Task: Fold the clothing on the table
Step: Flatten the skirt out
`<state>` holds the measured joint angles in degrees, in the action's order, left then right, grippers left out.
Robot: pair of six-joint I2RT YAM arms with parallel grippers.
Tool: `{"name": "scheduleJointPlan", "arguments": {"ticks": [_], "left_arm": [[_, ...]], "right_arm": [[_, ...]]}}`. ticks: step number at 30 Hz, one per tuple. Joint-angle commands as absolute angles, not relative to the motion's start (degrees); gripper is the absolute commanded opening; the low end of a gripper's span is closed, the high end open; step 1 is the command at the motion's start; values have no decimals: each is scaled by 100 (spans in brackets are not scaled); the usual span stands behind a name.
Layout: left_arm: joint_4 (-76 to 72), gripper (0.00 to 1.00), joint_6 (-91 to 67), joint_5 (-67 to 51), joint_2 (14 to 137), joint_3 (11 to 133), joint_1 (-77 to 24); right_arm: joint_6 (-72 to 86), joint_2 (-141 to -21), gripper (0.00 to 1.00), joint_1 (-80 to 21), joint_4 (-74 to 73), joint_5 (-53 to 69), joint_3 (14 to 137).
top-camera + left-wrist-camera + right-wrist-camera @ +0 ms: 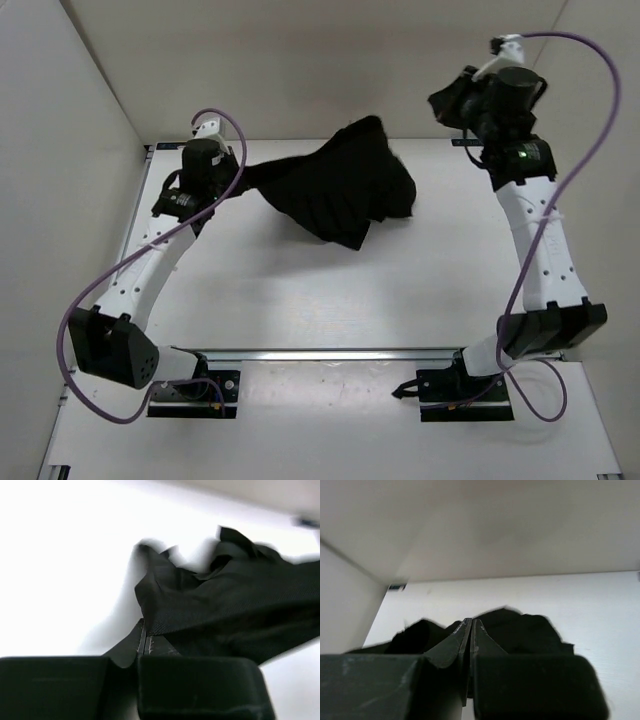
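Left gripper [144, 628] clamps an edge of the clothing [340, 190] on the table [300, 300]; right gripper [471, 623] closed, empty.

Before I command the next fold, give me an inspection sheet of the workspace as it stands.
Surface: white table, matte, no stains seen; metal rail along the near edge.
Job's things: black clothing bunched at the far middle, unfolded, one corner drawn toward the left arm.
Clutter: nothing seen.
Grippers: left gripper shut on the clothing's left corner; right gripper shut, empty, raised at the far right, apart from the clothing.
Cables: purple cables, one looping off each arm.
Surroundings: white walls on three sides.
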<state>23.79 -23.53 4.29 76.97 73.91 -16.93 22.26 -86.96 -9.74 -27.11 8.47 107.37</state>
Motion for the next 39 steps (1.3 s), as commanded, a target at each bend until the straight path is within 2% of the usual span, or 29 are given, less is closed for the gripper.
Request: {"name": "scheduleJointPlan", "arguments": {"ticks": [1, 4, 8, 13, 14, 16, 19, 23, 29, 33, 39], "left_arm": [[3269, 0, -2127, 607, 7857, 7820, -1275], [3445, 0, -2004, 519, 8085, 8540, -1126], [3611, 0, -1820, 316, 8455, 9332, -1449], [3815, 0, -1661, 404, 8456, 9185, -2012], [3814, 0, -1696, 387, 8403, 9002, -2047], [3736, 0, -1705, 396, 8324, 8729, -2048], [3692, 0, -1705, 404, 8192, 8324, -1978], [3665, 0, -1705, 308, 8139, 8183, -1846], [3621, 0, -1784, 334, 8165, 8367, -1714], [3639, 0, -2030, 27, 8104, 8621, -1363], [3858, 0, -2100, -9, 8358, 9842, -1529]], "right_arm": [[2189, -8095, 0, -581, -2092, 616, 10250], [2285, -7691, 0, -396, -1943, 825, 9627], [2312, -7444, 0, -430, -1907, 1063, 8967], [2382, -7637, 2, -790, -2038, 1993, 8264], [2364, -7699, 4, -1009, -2048, 2169, 8096], [2417, -7848, 26, -1360, -1908, 2346, 7763], [3005, -7989, 43, -1810, -1182, 2933, 7007], [3647, -8234, 55, -2590, -28, 3103, 6241], [3445, -9174, 62, -3461, 263, 3173, 6503], [3410, -9719, 61, -3682, 448, 3207, 6767], [3323, -10422, 60, -3849, 361, 3243, 7460]]}}
